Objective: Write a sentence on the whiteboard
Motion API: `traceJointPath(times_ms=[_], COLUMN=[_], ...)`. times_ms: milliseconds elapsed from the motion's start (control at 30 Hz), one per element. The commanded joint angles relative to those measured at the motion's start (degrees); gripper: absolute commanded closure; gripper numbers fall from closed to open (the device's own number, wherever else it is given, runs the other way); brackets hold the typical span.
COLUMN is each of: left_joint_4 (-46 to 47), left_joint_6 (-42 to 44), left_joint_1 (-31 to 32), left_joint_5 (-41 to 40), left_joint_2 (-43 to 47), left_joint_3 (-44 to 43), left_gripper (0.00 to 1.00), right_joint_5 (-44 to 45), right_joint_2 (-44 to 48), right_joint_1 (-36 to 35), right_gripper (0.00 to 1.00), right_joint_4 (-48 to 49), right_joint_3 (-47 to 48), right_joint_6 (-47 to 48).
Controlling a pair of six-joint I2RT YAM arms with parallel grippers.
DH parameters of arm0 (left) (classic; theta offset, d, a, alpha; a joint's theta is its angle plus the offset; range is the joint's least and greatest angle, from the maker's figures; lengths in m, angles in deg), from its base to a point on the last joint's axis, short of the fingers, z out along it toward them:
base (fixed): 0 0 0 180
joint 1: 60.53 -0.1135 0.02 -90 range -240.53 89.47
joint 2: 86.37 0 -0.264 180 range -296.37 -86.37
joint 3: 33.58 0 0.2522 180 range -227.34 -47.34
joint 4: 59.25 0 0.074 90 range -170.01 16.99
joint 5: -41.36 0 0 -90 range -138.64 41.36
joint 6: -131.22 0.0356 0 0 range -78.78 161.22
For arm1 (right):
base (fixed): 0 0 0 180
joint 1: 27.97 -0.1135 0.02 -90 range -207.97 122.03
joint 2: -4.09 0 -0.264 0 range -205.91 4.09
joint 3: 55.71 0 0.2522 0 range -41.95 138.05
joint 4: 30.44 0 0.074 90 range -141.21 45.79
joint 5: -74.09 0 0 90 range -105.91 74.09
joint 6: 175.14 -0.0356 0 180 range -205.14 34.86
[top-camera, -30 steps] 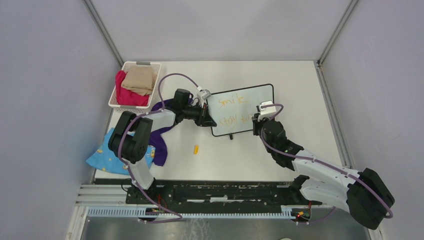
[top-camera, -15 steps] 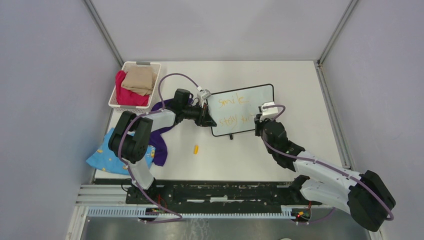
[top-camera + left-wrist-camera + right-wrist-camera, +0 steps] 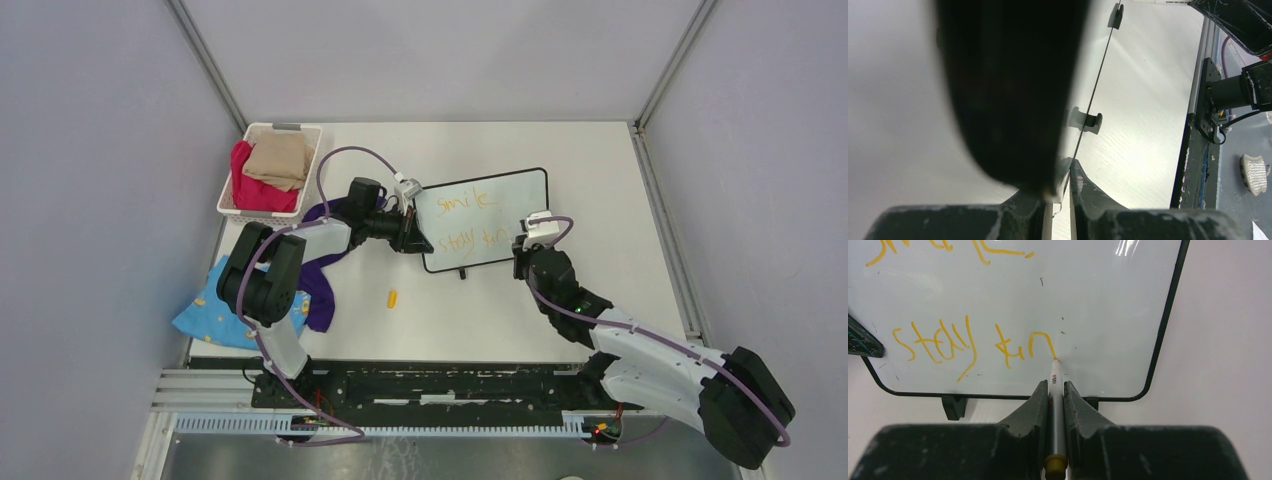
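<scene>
The whiteboard [image 3: 500,205] lies in the middle of the table, black-framed, with a small foot [image 3: 463,272] at its near edge. On it the sentence [image 3: 470,238] is in orange: "smile" above, "stay kin" [image 3: 973,342] below. My right gripper [image 3: 1055,385] is shut on a white marker [image 3: 1055,371] whose orange tip touches the board at the end of the "n". From above, the right gripper [image 3: 520,250] sits at the board's near right corner. My left gripper [image 3: 413,238] is shut on the board's left edge; its wrist view shows the whiteboard [image 3: 898,125] edge-on between the pads.
A white basket [image 3: 232,200] with red and tan cloths stands at the back left. A purple cloth [image 3: 322,280] and a blue patterned cloth [image 3: 210,312] lie by the left arm. A small orange cap [image 3: 392,298] rests on the table in front of the board.
My right gripper has moved a little to the right and nearer along the lower line, and the orange writing there has grown longer. The left gripper and the board have stayed put.
</scene>
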Motion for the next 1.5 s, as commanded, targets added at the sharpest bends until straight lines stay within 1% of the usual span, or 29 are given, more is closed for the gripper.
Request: traceJointPath(times_ms=[0,200,367,700,1467], left_joint_4=[-8.9,-8.9,-8.9,-8.9,-9.1], left_joint_6=[5.0,5.0,5.0,5.1,5.1], left_joint_1=[2.7,2.7,2.7,2.7,2.9], left_joint_5=[-8.5,-8.6,-8.6,-8.6,-8.7], left_joint_2=[-4.0,-4.1,-4.0,-3.9,-4.2], left_joint_3=[1.7,1.6,1.7,1.7,1.5], left_gripper=[0.98,0.98,0.98,0.98,0.98], right_joint_5=[0.8,1.6,3.0,1.1,-0.6], right_joint_2=[1.1,3.4,4.0,0.0,-1.6], right_joint_1=[0.6,0.6,1.4,3.9,5.7], right_gripper=[1.0,1.0,1.0,1.0,1.0], right_joint_4=[-0.6,-1.5,-1.6,-0.1,0.3], right_joint_3=[-0.4,1.9,5.8,11.1,6.7], right_joint_6=[-0.7,-0.3,1.2,1.8,-0.6])
